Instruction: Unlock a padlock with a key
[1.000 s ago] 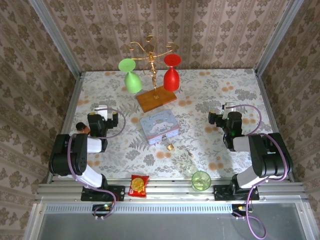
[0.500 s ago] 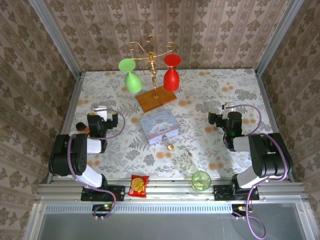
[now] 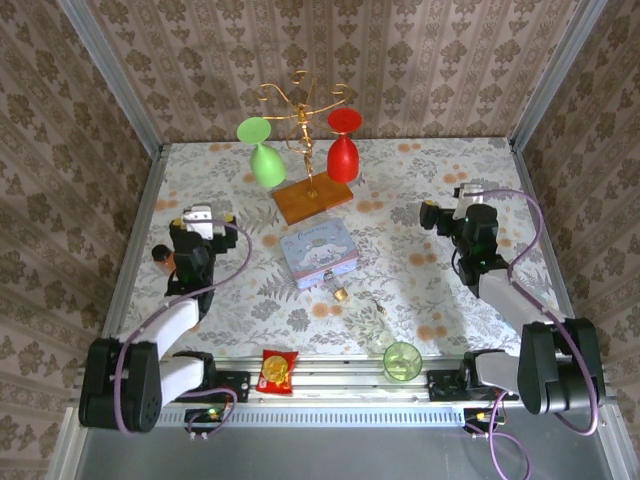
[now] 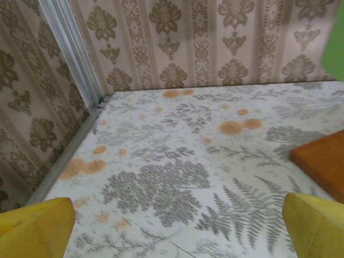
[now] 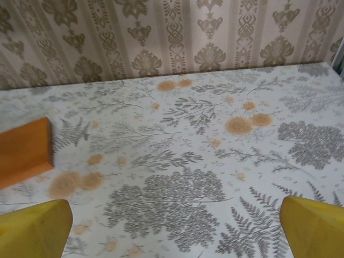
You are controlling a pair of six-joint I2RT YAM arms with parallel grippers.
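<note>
**Operator:** Where do the task's things lie?

**Spotter:** Your tiny brass-gold padlock with the silvery shackle [image 3: 341, 294] lies near the middle of the flowered table [image 3: 440, 190], just at 5 o'clock of the pale blue cartoon tin [image 3: 318, 252]. The thin silvery key [image 3: 379, 306] lies at 4 o'clock of the padlock, near it but apart. It is too small to tell how it is turned.

**Operator:** What stands around them?

**Spotter:** At 12 o'clock of the tin you have the gold wire stand [image 3: 303, 110] on its orange wooden base [image 3: 312, 200], with a green glass [image 3: 262, 160] and a red glass [image 3: 343, 150] hanging from it. At the near edge a clear green cup [image 3: 402, 360] stands at 5 o'clock of the key. A red snack packet [image 3: 277, 370] lies at 7 o'clock of the padlock. The tin sits roughly between your left wrist and the padlock.

**Operator:** And the arms?

**Spotter:** Your left arm [image 3: 180, 310] reaches up the 9 o'clock side and your right arm [image 3: 505, 295] up the 3 o'clock side. Both point toward 12 o'clock, well apart from the padlock. The left jaws are spread wide and hold nothing: their yellow fingertips [image 4: 35, 228] sit in the lower corners of the wrist view with table between them. The right jaws are spread the same way, fingertips [image 5: 317, 226] apart over patterned table.
</note>
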